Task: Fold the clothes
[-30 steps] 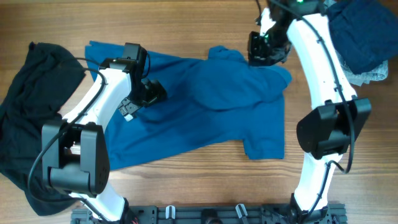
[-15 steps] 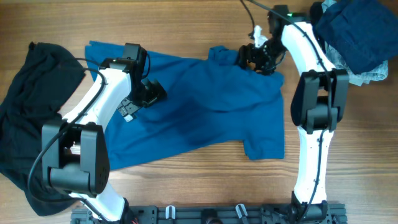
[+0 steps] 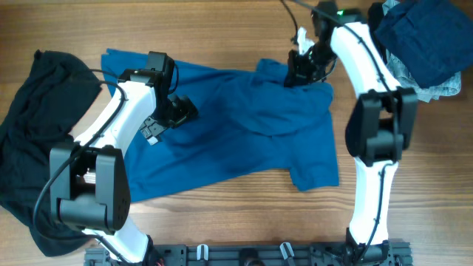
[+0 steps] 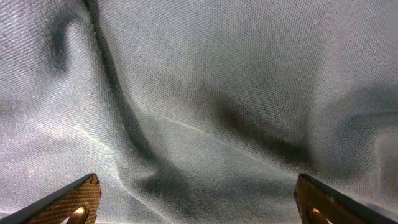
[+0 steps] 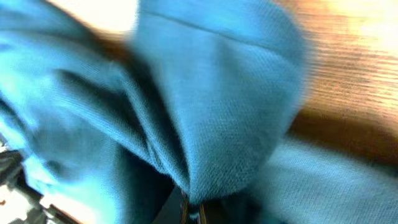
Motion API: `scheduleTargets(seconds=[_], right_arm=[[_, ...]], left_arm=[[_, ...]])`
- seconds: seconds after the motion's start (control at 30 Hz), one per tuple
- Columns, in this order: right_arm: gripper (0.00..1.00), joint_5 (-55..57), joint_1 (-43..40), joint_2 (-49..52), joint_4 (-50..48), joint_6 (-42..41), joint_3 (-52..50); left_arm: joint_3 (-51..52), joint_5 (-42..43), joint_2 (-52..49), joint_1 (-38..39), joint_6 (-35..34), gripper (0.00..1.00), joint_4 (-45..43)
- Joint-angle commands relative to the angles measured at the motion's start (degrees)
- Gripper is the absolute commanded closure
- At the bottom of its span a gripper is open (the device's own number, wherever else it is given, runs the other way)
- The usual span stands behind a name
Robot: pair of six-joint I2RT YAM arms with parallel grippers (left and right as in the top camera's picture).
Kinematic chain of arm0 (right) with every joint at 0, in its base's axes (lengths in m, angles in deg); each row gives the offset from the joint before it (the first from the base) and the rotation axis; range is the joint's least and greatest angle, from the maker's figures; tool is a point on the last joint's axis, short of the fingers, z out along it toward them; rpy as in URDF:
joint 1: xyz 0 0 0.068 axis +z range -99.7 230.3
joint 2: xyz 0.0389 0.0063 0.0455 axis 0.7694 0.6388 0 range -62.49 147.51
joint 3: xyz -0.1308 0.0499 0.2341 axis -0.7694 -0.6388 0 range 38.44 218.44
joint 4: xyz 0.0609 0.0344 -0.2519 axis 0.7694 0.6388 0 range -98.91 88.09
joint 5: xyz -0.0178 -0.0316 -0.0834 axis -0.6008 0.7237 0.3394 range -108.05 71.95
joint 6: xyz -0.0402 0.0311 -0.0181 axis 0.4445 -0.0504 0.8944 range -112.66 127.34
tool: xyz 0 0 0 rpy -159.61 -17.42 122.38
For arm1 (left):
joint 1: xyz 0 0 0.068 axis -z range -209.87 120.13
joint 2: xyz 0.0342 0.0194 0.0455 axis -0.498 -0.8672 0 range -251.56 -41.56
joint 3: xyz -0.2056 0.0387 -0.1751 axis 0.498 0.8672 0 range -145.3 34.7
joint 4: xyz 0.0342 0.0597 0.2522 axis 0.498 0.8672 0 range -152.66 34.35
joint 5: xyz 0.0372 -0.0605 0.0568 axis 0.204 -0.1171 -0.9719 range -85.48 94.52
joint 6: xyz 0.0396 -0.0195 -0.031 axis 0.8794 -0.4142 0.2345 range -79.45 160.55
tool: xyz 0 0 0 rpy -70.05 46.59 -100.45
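A large teal-blue shirt (image 3: 244, 125) lies spread across the middle of the wooden table, wrinkled. My left gripper (image 3: 171, 112) rests on its left part, jaws wide open over the cloth (image 4: 199, 124), holding nothing. My right gripper (image 3: 299, 68) is at the shirt's upper right edge, shut on a pinched fold of the teal cloth (image 5: 205, 143), which bunches up from the closed jaws (image 5: 194, 214). A black garment (image 3: 29, 133) lies heaped at the table's left edge.
A navy and pale-denim heap (image 3: 425, 44) sits at the back right corner. Bare wooden table (image 3: 222, 29) shows behind the shirt and in front of it (image 3: 222, 214). A black rail (image 3: 244, 255) runs along the front edge.
My right gripper has moved left along the shirt's top edge and now pulls the upper right part of the shirt, shifting the cloth. The left arm has not moved.
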Motion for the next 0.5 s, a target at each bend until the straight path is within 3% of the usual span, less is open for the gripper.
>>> scheduleTargets(seconds=[0.0, 0.13, 0.23, 0.27, 0.47], right_arm=[[0.96, -5.0, 0.2, -7.7, 5.5, 3.4, 0.7], [0.96, -1.4, 0.2, -9.7, 10.3, -1.6, 0.7], [0.96, 27.0, 0.7, -9.9, 14.2, -24.1, 0.6], [0.96, 33.1, 0.8, -9.9, 14.9, -28.2, 0.3], [0.96, 33.3, 1.7, -11.1, 14.9, -28.5, -3.1]], left_arm=[[-0.5, -0.5, -0.4, 0.2, -0.1, 0.0, 0.1], [-0.5, -0.5, -0.4, 0.2, -0.1, 0.0, 0.1], [-0.5, -0.5, -0.4, 0.2, -0.1, 0.0, 0.0], [-0.5, -0.5, -0.4, 0.2, -0.1, 0.0, -0.1], [-0.5, -0.6, -0.4, 0.1, -0.1, 0.0, -0.3]])
